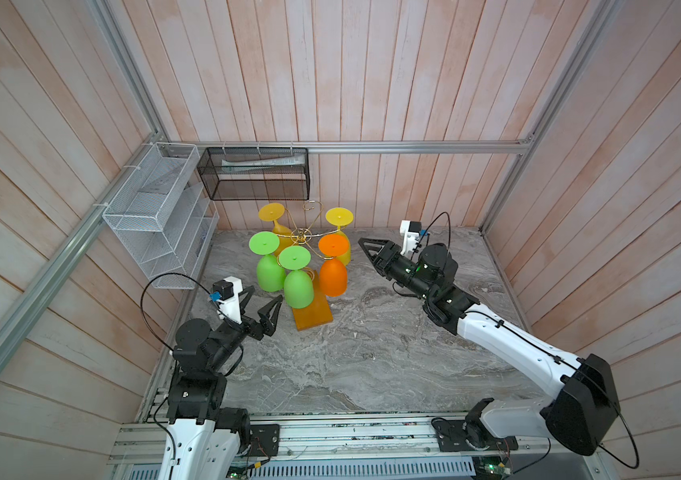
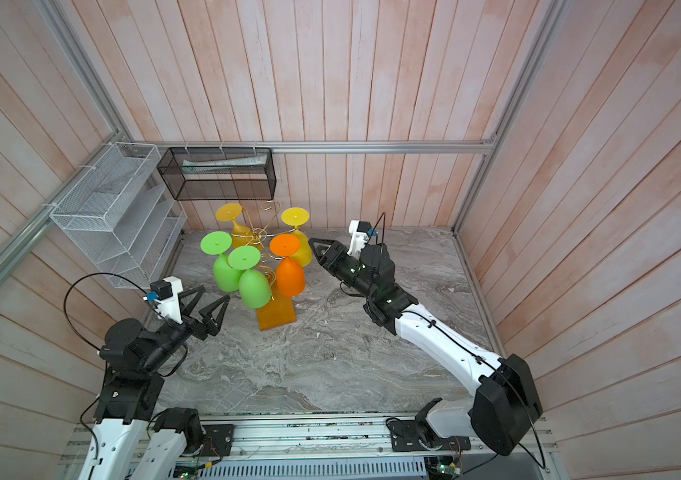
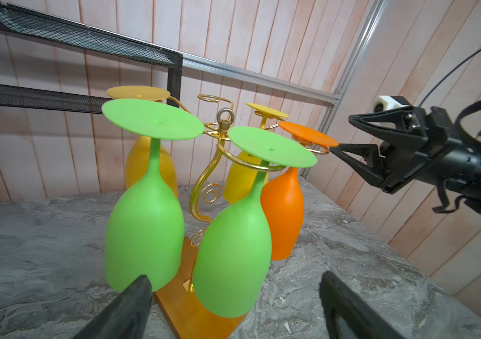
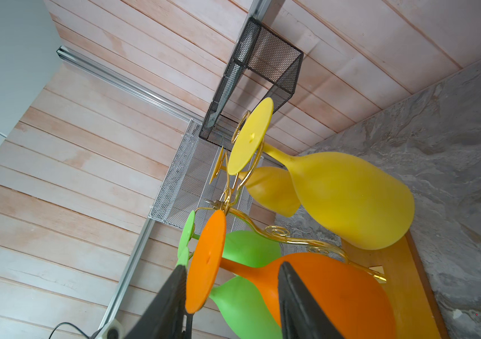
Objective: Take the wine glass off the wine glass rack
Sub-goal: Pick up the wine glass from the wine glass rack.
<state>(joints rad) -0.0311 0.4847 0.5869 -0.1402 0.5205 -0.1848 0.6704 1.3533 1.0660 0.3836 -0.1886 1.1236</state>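
Observation:
The gold wire wine glass rack [image 1: 301, 237] stands on an amber wooden base [image 1: 314, 318] at the back of the table. Several wine glasses hang upside down from it: two green, two yellow and one orange [image 1: 332, 278]. My right gripper [image 4: 233, 267] is open, and its fingers are just to the right of the orange glass's foot [image 4: 207, 264], not yet around it. My left gripper [image 3: 233, 277] is wide open just in front of the nearest green glass [image 3: 230, 264], holding nothing.
A black mesh basket [image 1: 253, 174] hangs on the back wall right above the rack. A white wire shelf [image 1: 156, 216] is fixed to the left wall. The grey marble tabletop [image 1: 372, 353] stretches in front of the rack. Wooden walls close three sides.

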